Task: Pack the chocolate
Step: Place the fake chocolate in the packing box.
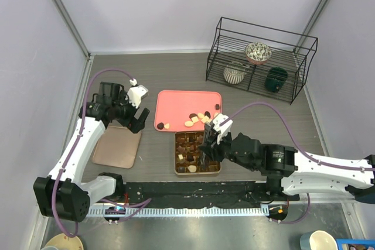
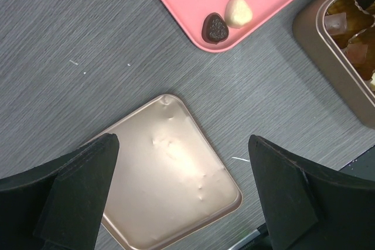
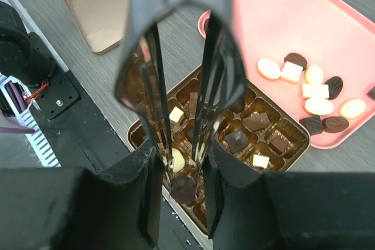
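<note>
- The right gripper (image 3: 183, 174) holds a pair of tongs pinched on one dark round chocolate (image 3: 183, 190), held at the very tips of their long thin arms, likely so that it can go into a narrow cell without knocking the dividers; it hangs just above the box (image 1: 176, 162), toward the box's near side.
- From that, the step in hand looks like placing; the tongs hide part of the cell below, so I cannot tell whether it is free.
- The box is partly filled; some cells hold dark, brown and white pieces (image 3: 258, 122), others show bare gold liner.
- More loose chocolates (image 3: 310, 92) wait on the pink tray (image 1: 181, 100), just beyond the box; most are bunched at the tray corner nearest the box, a short reach for the right arm.
- The lid (image 2: 170, 168) lies flat to the left of the box, apart from it; probably set aside until packing ends.
- The right arm stretches low from the right of the box; its wrist is tipped so the fingers slant toward it.
- The left gripper (image 2: 183, 141) is spread wide and empty, hovering over the lid, left of the box; parked there it stays out of the right arm's path.
</note>
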Motion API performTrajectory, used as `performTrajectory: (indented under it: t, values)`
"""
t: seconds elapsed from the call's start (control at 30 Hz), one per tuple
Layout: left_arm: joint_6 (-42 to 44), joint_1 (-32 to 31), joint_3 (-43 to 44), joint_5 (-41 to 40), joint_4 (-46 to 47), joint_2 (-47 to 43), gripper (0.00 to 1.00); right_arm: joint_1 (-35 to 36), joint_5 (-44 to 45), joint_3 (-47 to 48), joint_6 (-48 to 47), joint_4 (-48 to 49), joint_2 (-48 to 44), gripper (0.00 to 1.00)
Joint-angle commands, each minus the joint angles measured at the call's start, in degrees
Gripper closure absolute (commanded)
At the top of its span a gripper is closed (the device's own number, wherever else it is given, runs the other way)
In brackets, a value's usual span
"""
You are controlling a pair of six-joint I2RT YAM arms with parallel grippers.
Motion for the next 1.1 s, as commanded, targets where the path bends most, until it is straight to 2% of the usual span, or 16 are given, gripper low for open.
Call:
performTrajectory:
  t: [0.0,0.13,0.37,0.53,0.6,0.67,0.8,0.97,1.07]
  values:
    - [-0.9,0.4,0.4,0.8,-0.1,-1.2,0.0,0.6,2.2,-0.8,1.6,3.8,-0.8,0.67]
    - [-0.3,0.4,1.1,0.8,-0.8,-1.6,0.0,0.6,2.3,-2.0,1.5,5.8,0.3,0.64]
    - [0.5,0.4,0.9,0.4,-1.1,-2.3,0.0,0.6,2.9,-4.0,1.3,8.6,0.2,0.52]
    - [0.8,0.4,1.0,0.5,-1.3,-2.4,0.0,0.7,3.7,-3.7,1.0,7.7,-0.5,0.49]
    - [0.7,0.4,1.0,0.6,-1.2,-2.4,0.0,0.7,4.7,-3.0,0.3,7.6,-0.9,0.51]
    - [0.7,0.4,1.0,0.6,-1.1,-2.5,0.0,0.7,5.8,-2.1,-1.4,7.9,-1.3,0.57]
    - [0.3,0.4,1.1,0.9,-0.8,-2.4,0.0,0.7,9.2,1.9,-7.5,13.1,-0.2,0.6]
    - [-0.3,0.4,1.8,1.1,-0.7,-2.0,0.0,0.1,11.8,5.9,-16.9,21.2,7.5,0.61]
    - [-0.5,0.4,1.9,0.9,-0.4,-2.0,0.0,-4.4,8.1,7.2,-19.5,28.0,12.3,0.61]
